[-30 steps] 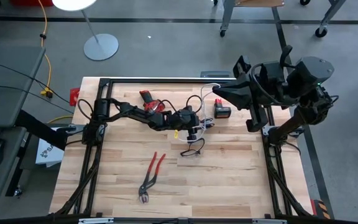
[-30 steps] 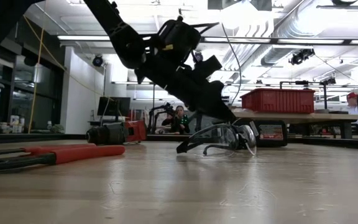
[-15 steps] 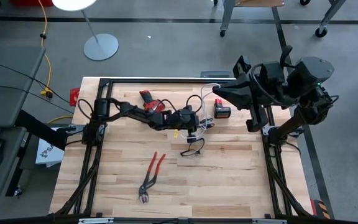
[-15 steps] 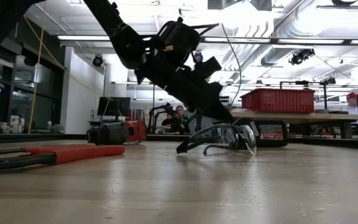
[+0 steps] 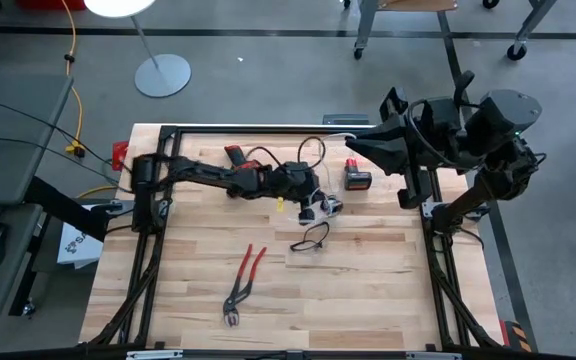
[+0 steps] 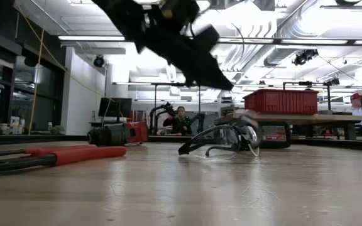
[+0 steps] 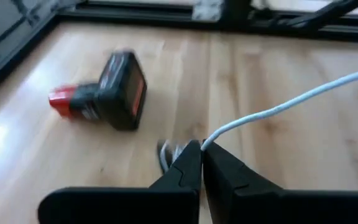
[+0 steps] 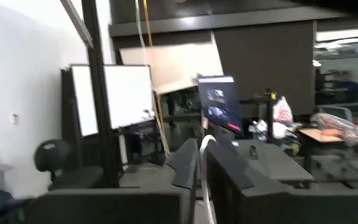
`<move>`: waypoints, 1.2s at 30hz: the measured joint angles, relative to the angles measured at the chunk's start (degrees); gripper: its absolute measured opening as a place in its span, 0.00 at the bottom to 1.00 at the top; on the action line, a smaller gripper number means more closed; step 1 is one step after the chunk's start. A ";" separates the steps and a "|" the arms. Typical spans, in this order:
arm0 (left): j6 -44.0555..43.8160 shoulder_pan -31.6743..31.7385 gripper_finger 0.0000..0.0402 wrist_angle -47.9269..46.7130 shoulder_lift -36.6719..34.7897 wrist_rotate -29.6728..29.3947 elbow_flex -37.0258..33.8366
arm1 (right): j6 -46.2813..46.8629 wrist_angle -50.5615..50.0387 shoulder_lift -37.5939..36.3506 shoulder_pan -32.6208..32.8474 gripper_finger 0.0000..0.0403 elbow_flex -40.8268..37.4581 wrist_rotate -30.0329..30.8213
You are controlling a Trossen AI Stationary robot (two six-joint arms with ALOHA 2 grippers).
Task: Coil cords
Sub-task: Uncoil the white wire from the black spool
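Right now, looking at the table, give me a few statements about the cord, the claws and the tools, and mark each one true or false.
1. The left claw is shut on the white cord. True.
2. The red-handled pliers lie against the battery pack. False: the pliers lie apart from it, nearer the table's front edge.
3. The safety glasses rest on the table. True.
4. The right claw is down on the wood beside the glasses. False: the right arm is raised off the table's right side, its claw pointing out into the room.
5. The left arm is parked off the table. False: it reaches over the middle of the table.
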 joint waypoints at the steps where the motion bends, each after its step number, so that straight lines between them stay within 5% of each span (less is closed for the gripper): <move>1: 1.07 0.00 0.00 -3.18 -1.94 0.21 0.00 | -0.35 -1.15 -0.25 -0.02 0.11 0.00 1.08; 10: 5.29 0.44 0.00 -22.34 -19.29 -0.35 -0.10 | -0.89 -16.30 -3.27 -0.02 0.36 0.05 14.92; 22: 1.71 0.44 0.00 -24.38 -38.94 -5.58 2.31 | 5.89 -34.06 -5.11 -0.06 0.38 0.04 30.29; 36: 6.68 0.35 0.00 -25.81 -37.89 -8.09 26.94 | 24.07 -60.19 -3.06 -3.44 0.38 -0.22 27.01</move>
